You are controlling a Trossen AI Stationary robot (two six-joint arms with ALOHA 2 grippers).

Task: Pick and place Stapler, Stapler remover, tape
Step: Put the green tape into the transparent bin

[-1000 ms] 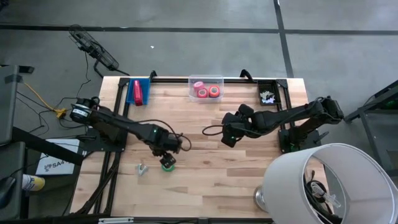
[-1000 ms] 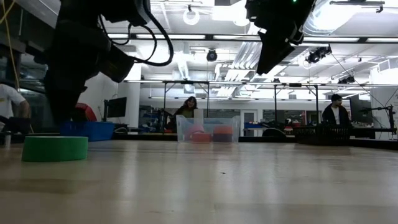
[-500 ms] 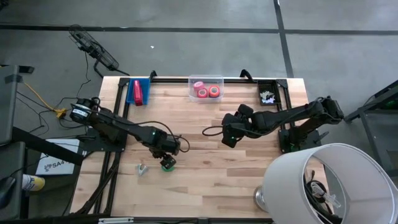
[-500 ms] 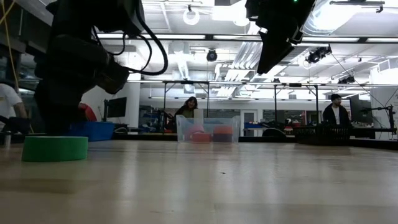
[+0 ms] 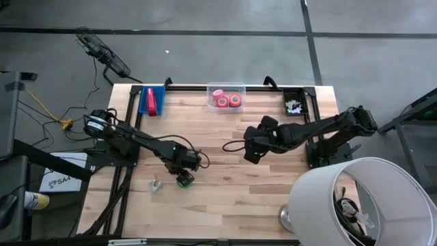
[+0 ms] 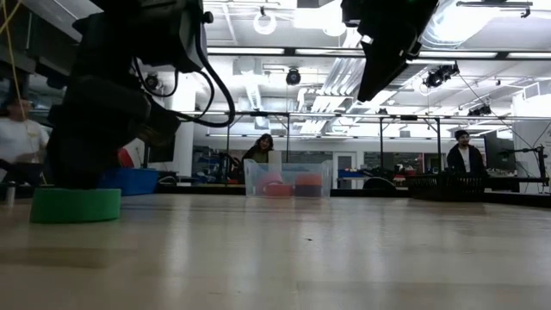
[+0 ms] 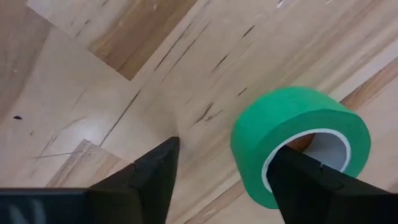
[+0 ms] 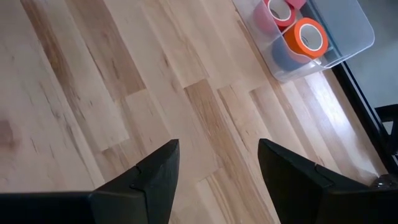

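A green tape roll (image 5: 183, 182) lies flat on the wooden table, near the front left; it also shows in the low view (image 6: 76, 205) and the left wrist view (image 7: 298, 134). My left gripper (image 5: 180, 172) is open, low over the roll. In the left wrist view (image 7: 227, 177) one finger stands over the roll's pale core and the other beside the roll, over bare wood. My right gripper (image 5: 250, 154) is open and empty above the table's middle. The red stapler (image 5: 151, 100) lies in a blue tray at the far left. A silvery stapler remover (image 5: 156, 186) lies left of the green roll. My left gripper comes at the green tape roll from above, pointing down. One finger (image 7: 305, 180) is at the roll's core hole and one outside its wall. I cannot tell whether either finger touches the roll, which lies flat on the table.
A clear box (image 5: 227, 98) with red and pink tape rolls stands at the far edge, also seen in the right wrist view (image 8: 305, 37). A black tray (image 5: 294, 104) with small pieces sits at the far right. A white lamp shade (image 5: 358, 201) covers the near right corner. People stand beyond the table.
My left gripper has come down and a little toward the near edge, onto the green tape roll, staying open. The roll has stayed where it was. My right arm has kept still.
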